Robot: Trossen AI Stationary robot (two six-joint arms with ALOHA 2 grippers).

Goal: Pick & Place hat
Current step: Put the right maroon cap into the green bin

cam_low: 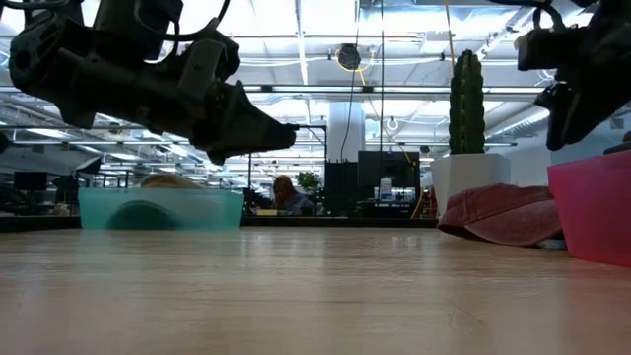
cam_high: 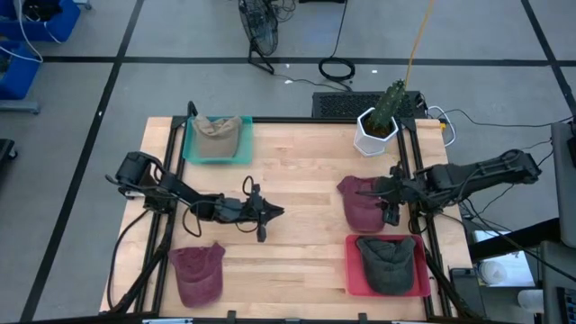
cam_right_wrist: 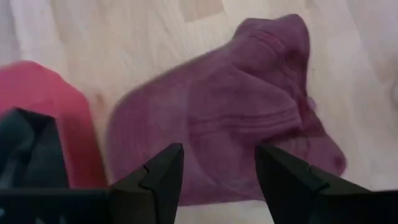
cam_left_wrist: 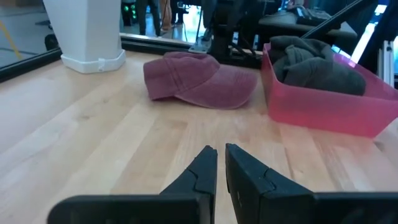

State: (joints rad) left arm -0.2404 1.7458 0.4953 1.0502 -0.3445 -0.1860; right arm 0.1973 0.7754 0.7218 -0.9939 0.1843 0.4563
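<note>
High view: a wooden table (cam_high: pixel 288 171) with two arms. A maroon cap (cam_high: pixel 360 203) lies flat near its right edge, just beside a pink bin (cam_high: pixel 353 270). The right gripper (cam_high: pixel 392 209), fingers spread apart, hovers directly above the cap, empty. The left gripper (cam_high: pixel 266 214), fingers nearly together, waits mid-table.

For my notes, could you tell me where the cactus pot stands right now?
In the high view the cactus pot stands at the table's far right corner, just beyond the maroon hat.
</note>
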